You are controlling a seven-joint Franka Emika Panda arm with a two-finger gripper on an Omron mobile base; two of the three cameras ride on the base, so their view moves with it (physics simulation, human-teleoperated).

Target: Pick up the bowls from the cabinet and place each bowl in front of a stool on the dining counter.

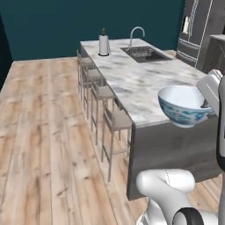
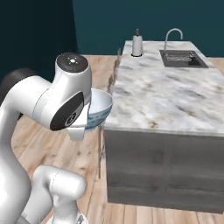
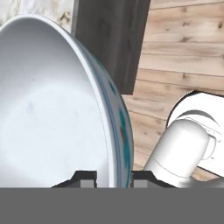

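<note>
My gripper is shut on the rim of one bowl, one finger inside it and one outside. The bowl is white inside with blue-teal and red patterns outside. It hangs in the air, roughly level, by the near corner of the dining counter on the stool side. In the right base view my arm hides part of the bowl, which sits just left of the counter's near corner. The other bowl and the cabinet are out of view.
Several stools line the counter's left side. At the far end of the counter stand a paper towel roll, an inset sink and a curved faucet. A dark fridge stands at the back right. Wood floor lies open to the left.
</note>
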